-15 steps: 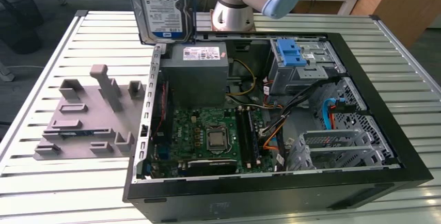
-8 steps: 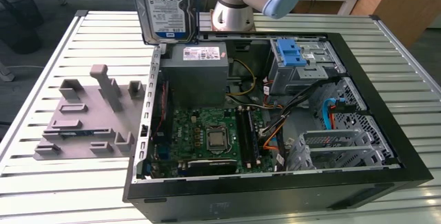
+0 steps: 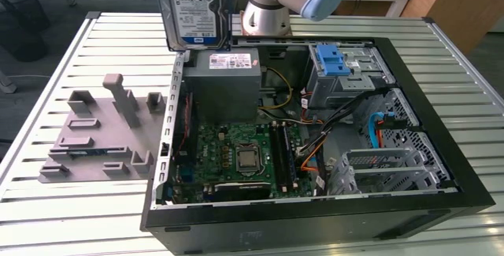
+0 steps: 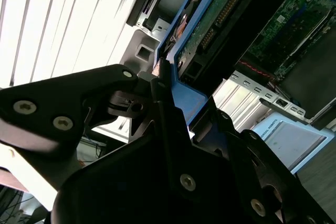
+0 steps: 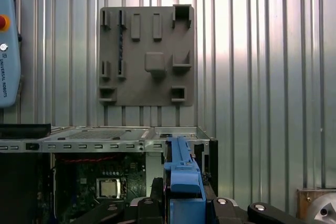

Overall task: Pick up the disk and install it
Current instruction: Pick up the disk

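While your end effector [image 4: 176, 95] grips the disk [image 3: 193, 11] by its blue carrier, the disk hangs upright, long axis vertical, over the open computer case's [image 3: 315, 227] far corner. The drive cage [image 3: 346, 73] lies toward the exterior view's right, well apart.

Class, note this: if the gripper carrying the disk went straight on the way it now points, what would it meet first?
Probably the grey power supply box, just inside the computer case wall, under the disk clamped in the gripper; depth is unclear.
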